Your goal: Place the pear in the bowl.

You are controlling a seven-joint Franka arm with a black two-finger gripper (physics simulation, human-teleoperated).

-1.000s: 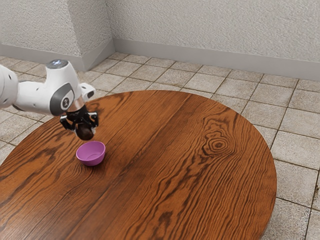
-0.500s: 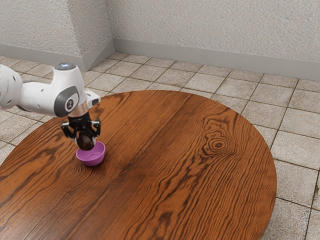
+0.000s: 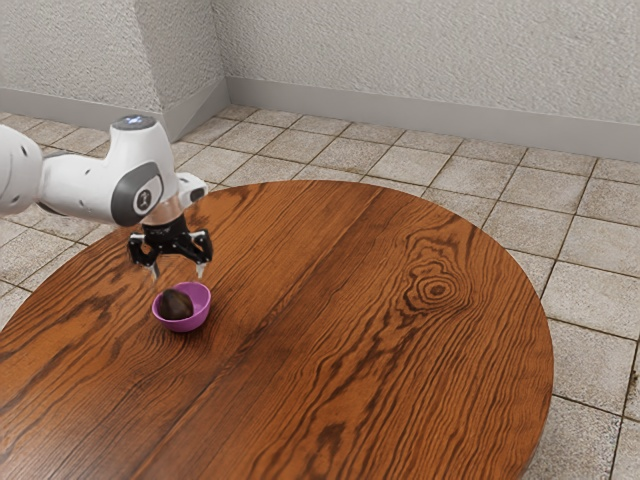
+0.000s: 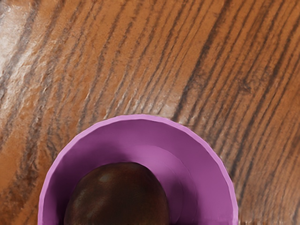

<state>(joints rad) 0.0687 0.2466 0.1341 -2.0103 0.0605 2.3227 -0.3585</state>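
Note:
My black gripper (image 3: 178, 272) hangs just above the bowl in the exterior view, its two fingers spread wide with nothing between them. Below it the dark brown pear (image 3: 175, 304) lies inside the purple bowl (image 3: 198, 315), toward the bowl's side at the exterior view's left. In the wrist view the pear (image 4: 117, 197) rests within the bowl (image 4: 206, 164), free of the fingers; part of both is cut off by the view's lower edge.
The bowl stands on a round wooden table (image 3: 350, 330), whose curved edge runs around the far side. Beyond it lie a tiled floor (image 3: 500, 187) and a textured wall (image 3: 420, 60).
The pear was in my gripper as my hand came down over the bowl. Now the fingers have opened, the pear lies in the bowl, and my hand has risen a little.

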